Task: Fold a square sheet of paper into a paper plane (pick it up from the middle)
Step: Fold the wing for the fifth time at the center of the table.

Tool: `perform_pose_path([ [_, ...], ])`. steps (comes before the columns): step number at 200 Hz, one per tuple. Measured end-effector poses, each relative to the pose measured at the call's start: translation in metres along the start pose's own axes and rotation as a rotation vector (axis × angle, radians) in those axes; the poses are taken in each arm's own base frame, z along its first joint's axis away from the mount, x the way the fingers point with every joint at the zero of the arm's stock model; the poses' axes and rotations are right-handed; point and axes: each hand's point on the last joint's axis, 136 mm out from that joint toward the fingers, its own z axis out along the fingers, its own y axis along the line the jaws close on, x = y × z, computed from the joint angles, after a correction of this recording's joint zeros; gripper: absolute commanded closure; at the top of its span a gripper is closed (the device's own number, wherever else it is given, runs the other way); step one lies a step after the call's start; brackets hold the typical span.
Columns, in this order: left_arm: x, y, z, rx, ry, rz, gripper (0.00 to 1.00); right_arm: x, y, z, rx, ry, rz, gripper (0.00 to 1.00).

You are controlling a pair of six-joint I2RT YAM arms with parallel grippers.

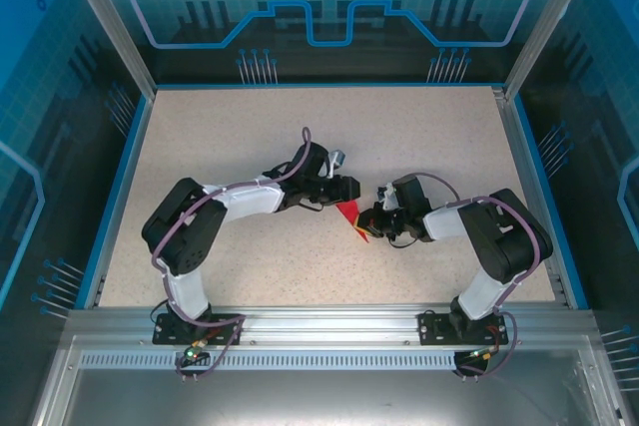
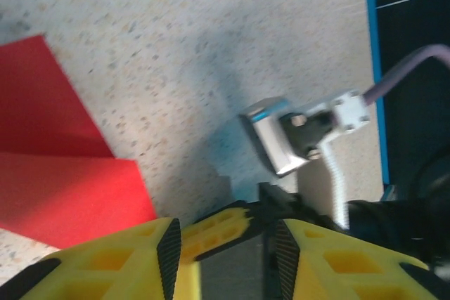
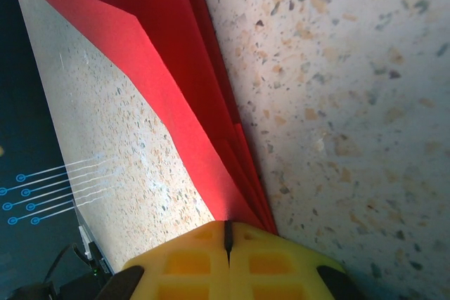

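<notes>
The square sheet of paper is bright red and creased into a pointed wedge of several layers, lying at the table's middle between the two arms. My right gripper is shut on the narrow end of the folded paper, which fans out away from the fingers over the table. In the top view the right gripper touches the wedge from the right. My left gripper is open close to the paper, not touching it. The left gripper sits just above the wedge.
The speckled beige table is bounded by a blue rim. The right arm's wrist camera and cable sit close ahead of my left fingers. Both arms crowd the centre; free room lies toward the far and left sides.
</notes>
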Motion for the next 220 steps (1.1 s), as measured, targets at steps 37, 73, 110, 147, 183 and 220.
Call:
perform_pose_path([
  [37,0.008,0.025,0.02,-0.045,0.024,-0.023,0.59,0.0,0.0,0.0,-0.001,-0.001,0.002,0.96],
  [73,0.011,0.037,0.028,-0.065,0.025,-0.029,0.6,0.0,0.0,0.0,-0.001,-0.001,0.005,0.96],
  [110,0.013,0.047,0.034,-0.09,0.025,-0.032,0.61,0.0,0.0,0.0,-0.002,0.0,0.006,0.99],
  [147,0.011,0.049,0.034,-0.094,0.026,-0.031,0.61,0.0,-0.001,0.0,0.001,0.001,0.007,1.0],
  [183,0.007,0.05,0.033,-0.081,0.036,-0.025,0.61,0.001,-0.002,0.0,0.007,0.005,0.005,1.0],
  [220,-0.014,0.063,0.028,-0.09,0.009,-0.012,0.61,0.001,-0.002,0.001,0.01,0.011,0.002,1.0],
])
